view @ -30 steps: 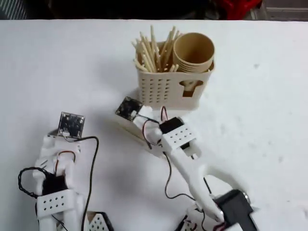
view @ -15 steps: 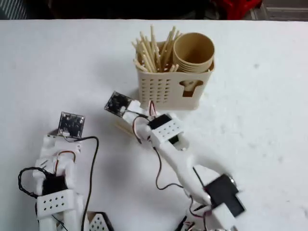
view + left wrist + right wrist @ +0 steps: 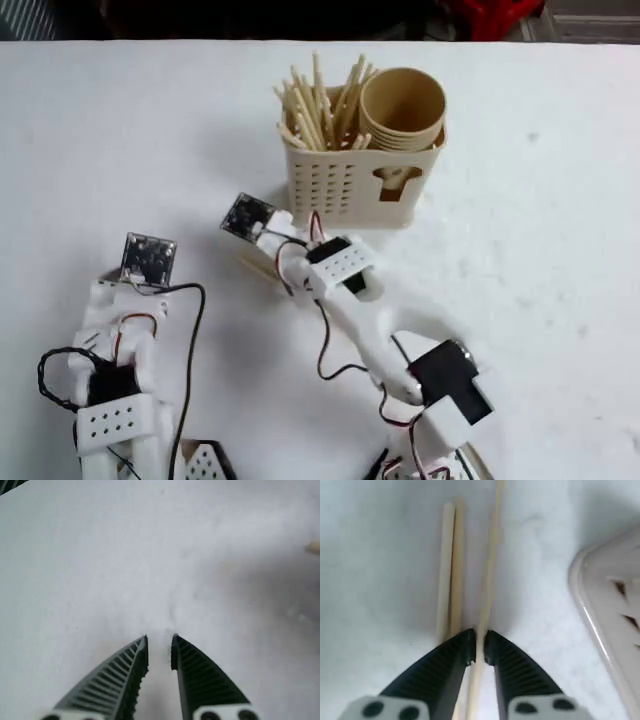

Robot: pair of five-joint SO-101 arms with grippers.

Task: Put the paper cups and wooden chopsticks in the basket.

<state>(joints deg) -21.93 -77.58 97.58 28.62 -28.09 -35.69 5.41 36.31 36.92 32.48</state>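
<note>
Right gripper nips one pale wooden chopstick lying on white table, bound for cream perforated plastic basket; left gripper parked, narrow gap, empty

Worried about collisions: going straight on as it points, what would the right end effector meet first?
Probably the table; the right end effector points along the chopstick it grips, the basket off to one side.

Within the basket, the wooden chopsticks are stood at nine o'clock of the paper cups. Loose chopsticks are laid on the table at seven o'clock of the basket.
</note>
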